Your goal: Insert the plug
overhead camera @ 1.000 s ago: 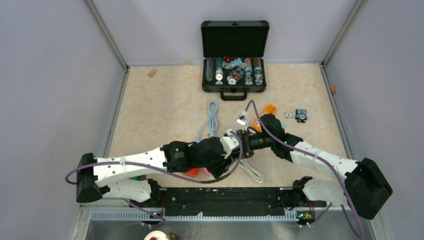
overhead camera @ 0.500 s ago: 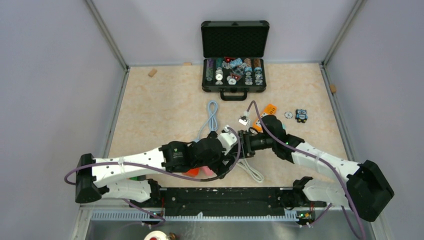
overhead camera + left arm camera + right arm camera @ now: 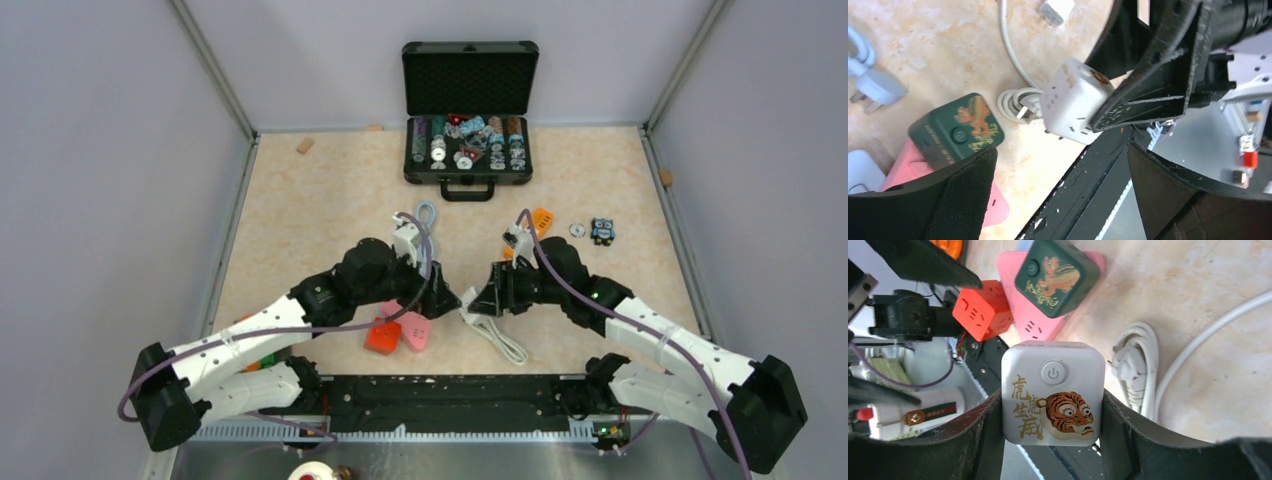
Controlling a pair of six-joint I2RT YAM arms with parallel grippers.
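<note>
Reaching leftward with the right arm, elbow bent, gripping in the right hand [image 3: 483, 300] a glossy white rounded cube socket [image 3: 1050, 390] with tiger print and round button. Pointing at it from the bent left arm with the left hand [image 3: 446, 300], released wide, empty. Lying on the beige marbled worktop [image 3: 1198, 300] just beside: white plug [image 3: 1129, 367], coiled cable [image 3: 1148, 340]. Near: green dragon cube [image 3: 1050, 275] touching pink block [image 3: 1030, 327].

The white cube [image 3: 1053, 392] bears an orange, black-striped tiger and gold characters. Beyond it a dark green cube [image 3: 1057, 277] shows a gold-and-red dragon, over a pink block [image 3: 1018, 315]; also beyond it, a red-orange cube [image 3: 983, 310]. The table [image 3: 1198, 290] is marbled beige.
</note>
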